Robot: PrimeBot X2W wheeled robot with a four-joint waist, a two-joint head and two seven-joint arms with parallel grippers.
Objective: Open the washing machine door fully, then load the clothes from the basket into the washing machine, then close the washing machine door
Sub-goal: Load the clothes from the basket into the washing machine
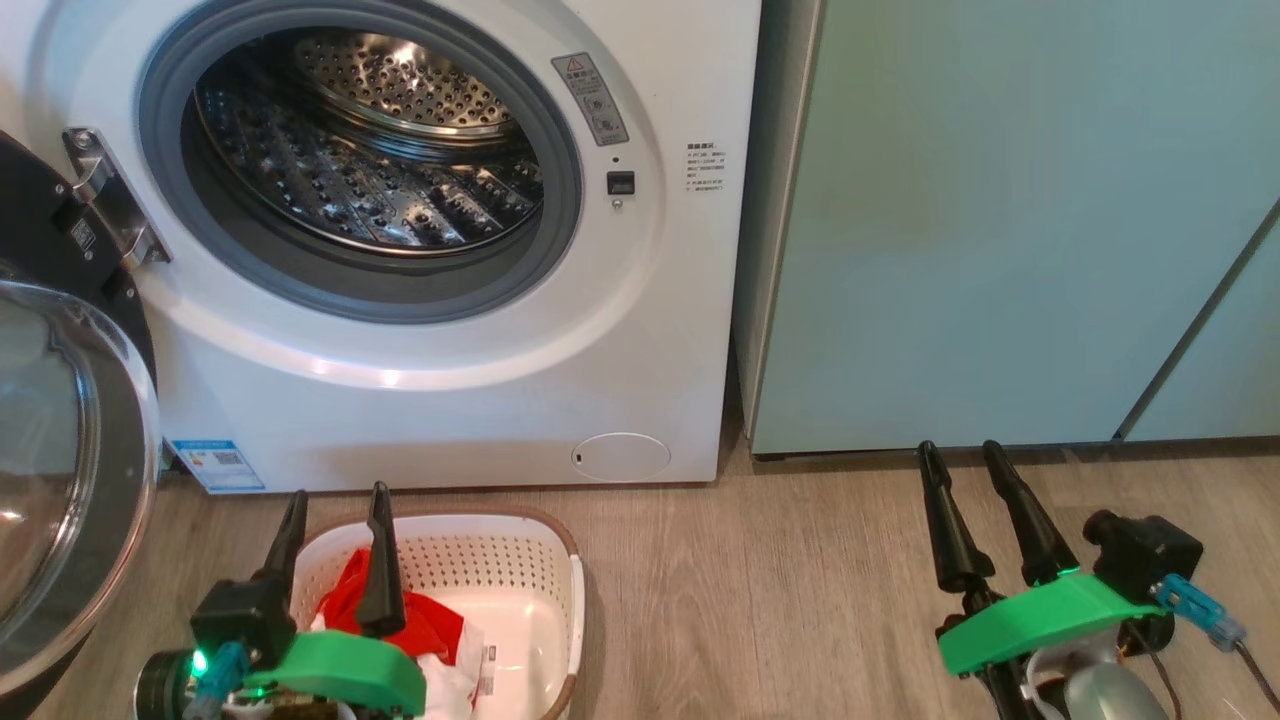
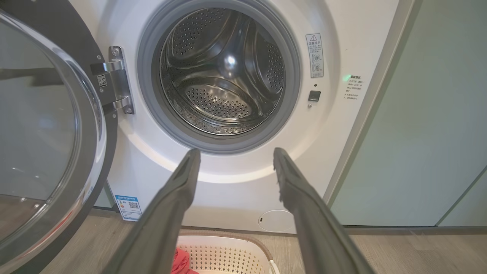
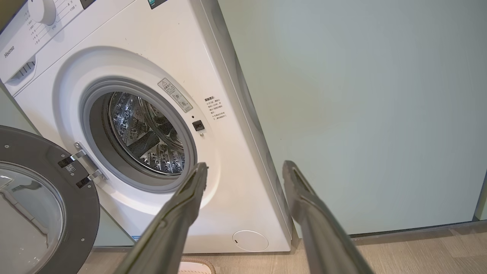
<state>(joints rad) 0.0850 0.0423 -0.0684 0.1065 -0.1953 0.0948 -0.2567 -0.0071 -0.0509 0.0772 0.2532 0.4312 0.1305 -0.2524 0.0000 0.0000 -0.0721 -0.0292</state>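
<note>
**Door open, load in basket**

The washing machine door is swung wide, left of the washing machine; the drum is apparently empty. The basket sits on the floor just before it, with the clothes inside. The left gripper is over the basket and the right gripper is before the teal cabinet. Both have fingers spread, holding nothing.

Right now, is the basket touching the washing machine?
Apart. The head view shows a strip of wood floor between the basket rim and the washing machine base.
</note>
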